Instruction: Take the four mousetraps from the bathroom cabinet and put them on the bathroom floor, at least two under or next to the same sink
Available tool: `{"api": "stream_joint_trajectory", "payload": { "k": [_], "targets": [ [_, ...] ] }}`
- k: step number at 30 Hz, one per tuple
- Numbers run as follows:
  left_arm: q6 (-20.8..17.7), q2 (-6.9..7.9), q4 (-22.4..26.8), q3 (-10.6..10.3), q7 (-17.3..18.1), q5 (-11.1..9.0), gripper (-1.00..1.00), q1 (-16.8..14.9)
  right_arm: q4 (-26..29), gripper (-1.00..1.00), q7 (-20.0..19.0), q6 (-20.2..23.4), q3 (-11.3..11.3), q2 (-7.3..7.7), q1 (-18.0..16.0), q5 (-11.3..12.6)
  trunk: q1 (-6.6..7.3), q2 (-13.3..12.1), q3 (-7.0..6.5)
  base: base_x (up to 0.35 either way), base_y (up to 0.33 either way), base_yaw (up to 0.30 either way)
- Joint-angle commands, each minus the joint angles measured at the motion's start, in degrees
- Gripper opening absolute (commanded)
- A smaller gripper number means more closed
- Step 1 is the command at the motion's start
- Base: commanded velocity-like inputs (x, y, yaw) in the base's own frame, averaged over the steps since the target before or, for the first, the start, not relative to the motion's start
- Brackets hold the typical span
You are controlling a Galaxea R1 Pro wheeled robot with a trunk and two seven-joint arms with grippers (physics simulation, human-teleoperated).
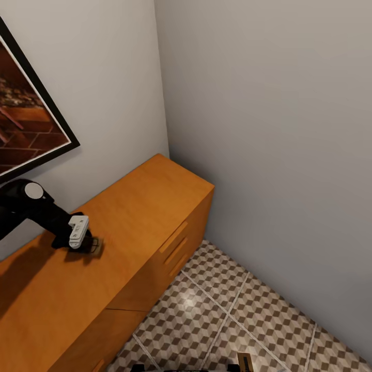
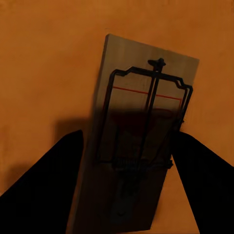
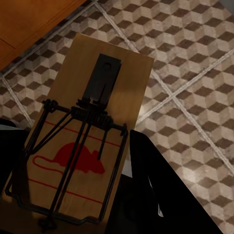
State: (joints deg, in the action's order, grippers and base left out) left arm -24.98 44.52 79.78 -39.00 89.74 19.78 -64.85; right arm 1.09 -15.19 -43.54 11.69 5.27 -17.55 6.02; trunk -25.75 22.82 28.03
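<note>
**On the cabinet top, 1 trap under our left hand; a 2nd in our right**

Over the cabinet (image 1: 150,206), at about 9 o'clock in our head view, our left hand (image 1: 89,245) reaches down to the orange-brown wooden top. From the left wrist we see a mousetrap (image 2: 141,126) lying flat on that top, with our 2 dark fingers (image 2: 53,180) spread, 1 on each side of the board; we cannot tell whether they touch it. From the right wrist, our right hand (image 3: 73,195) pinches a second mousetrap (image 3: 92,122) by its end, red mouse mark up, above the bathroom floor (image 3: 195,73), with the cabinet's edge near 11 o'clock. In the head view, this trap's tip peeks in at 6 o'clock.
</note>
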Motion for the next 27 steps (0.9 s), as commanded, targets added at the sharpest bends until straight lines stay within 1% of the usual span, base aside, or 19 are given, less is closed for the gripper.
{"api": "stream_joint_trajectory", "payload": {
  "k": [1, 4, 9, 16, 27],
  "targets": [
    [-0.6, 0.04, 0.29, 0.0, 0.26, 0.25, -1.0, -0.1, -0.04, -1.0, -0.28, -0.14, 0.35, 0.01, -0.03, 0.66, -0.03, 0.1, 0.08, 0.0, 0.0, 0.0],
    [-0.65, 0.04, 0.91, 0.68, 0.26, 0.25, -1.0, -0.1, -0.04, -1.0, -0.28, -0.14, 0.35, 0.01, -0.03, 0.66, -0.03, 0.1, 0.08, 0.0, 0.0, 0.0],
    [-0.67, 0.04, 1.9, 3.55, 0.26, 0.25, -1.0, -0.1, -0.04, -1.0, -0.28, -0.14, 0.35, 0.01, -0.03, 0.66, -0.03, 0.1, 0.08, 0.0, 0.0, 0.0],
    [-0.65, 0.04, 2.13, 4.1, 0.26, 0.25, -1.0, -0.1, -0.04, -1.0, -0.28, -0.14, 0.35, 0.03, -0.03, 0.66, -0.03, 0.1, 0.08, 0.0, -0.046, 0.0],
    [-0.66, 0.04, 2.13, 4.0, 0.26, 0.16, -1.0, -0.1, -0.04, -1.0, -0.28, -0.14, 0.35, 0.09, -0.03, 0.66, -0.03, 0.1, 0.08, -0.011, -0.264, 0.0]
  ]
}}
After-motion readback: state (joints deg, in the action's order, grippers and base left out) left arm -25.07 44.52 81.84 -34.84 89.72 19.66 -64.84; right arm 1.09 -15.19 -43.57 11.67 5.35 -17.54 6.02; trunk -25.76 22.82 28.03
